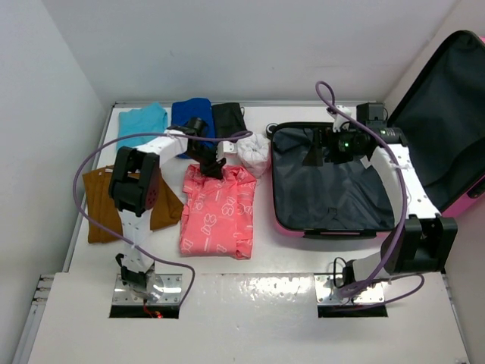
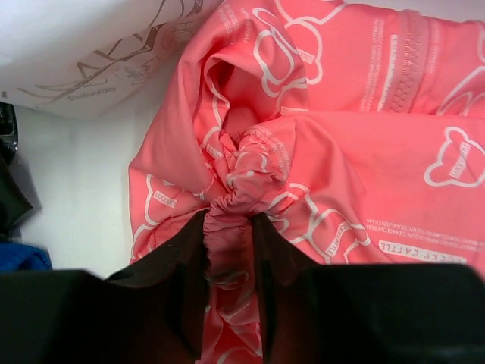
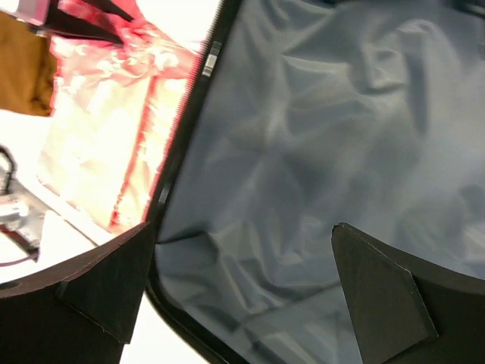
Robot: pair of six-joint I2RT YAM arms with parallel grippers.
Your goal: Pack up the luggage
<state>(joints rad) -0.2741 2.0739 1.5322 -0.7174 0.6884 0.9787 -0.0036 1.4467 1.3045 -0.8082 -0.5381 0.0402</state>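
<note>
L wrist cam only: left hand (image 2: 227,224) pinching pink shirt (image 2: 356,152) ruffle.

Two arms, same build. The left arm (image 1: 136,189) and right arm (image 1: 413,197) have flat white links and boxy matte-black joint housings.

A lavender cable (image 1: 79,189) loops loose off the left arm on its 9 o'clock side. A matching cable (image 1: 394,235) runs along the right arm.

A silver base plate (image 1: 168,287) sits at 7 o'clock in the overhead view, dotted with screws, with a red wire (image 1: 154,312) at its 6 o'clock edge. The second plate (image 1: 371,288) is at 5 o'clock.

There is a small green light (image 1: 345,142) on the right wrist.

On the left gripper (image 2: 229,227), the smooth black fingers (image 2: 174,288) taper to blunt tips. The right gripper (image 3: 242,227) is black too, with wedge-shaped, flat-faced fingers.
</note>
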